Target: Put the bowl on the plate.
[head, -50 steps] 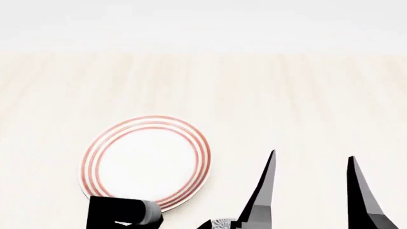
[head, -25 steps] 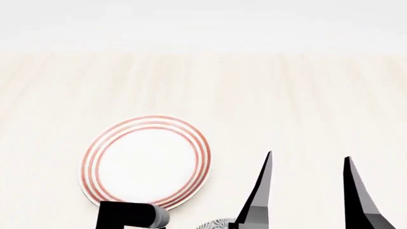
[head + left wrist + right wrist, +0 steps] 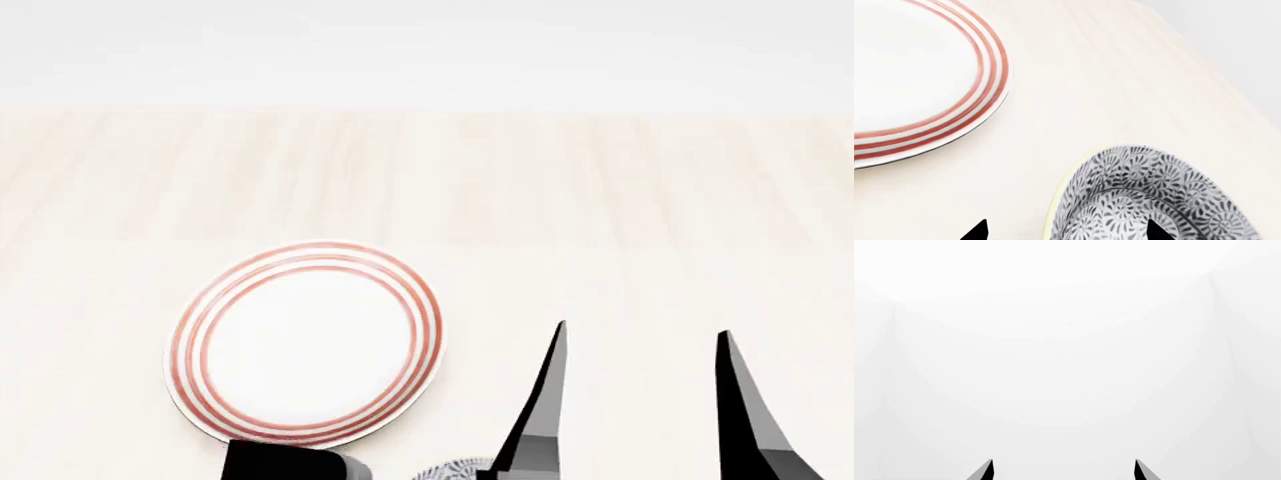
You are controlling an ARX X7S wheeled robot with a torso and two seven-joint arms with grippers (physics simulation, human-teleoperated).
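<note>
A pale, lightly grained wooden tabletop (image 3: 561, 200) fills the head view and runs back to a plain white wall. The plate (image 3: 306, 341), white with three red rings round its rim, lies flat on the table at the lower left of that view, its centre bare. The bowl (image 3: 458, 470) shows there only as a sliver of grey-blue floral pattern at the bottom edge, just right of the plate and apart from it. The left wrist view shows the bowl (image 3: 1154, 195) more fully: upright on the table, its patterned inside visible, with a strip of bare wood between it and the plate (image 3: 927, 85).

The left gripper (image 3: 1066, 231) has its two dark fingertips spread wide; one tip shows over the bowl's inside and the other over the table outside the rim, so they appear to straddle the rim, though whether either touches it cannot be told. A dark part of the left arm (image 3: 283, 460) sits at the plate's near edge.

The right gripper (image 3: 641, 345) is raised, its long dark fingers spread apart and holding nothing; its wrist camera sees only blank white beyond the fingertips (image 3: 987, 469).
</note>
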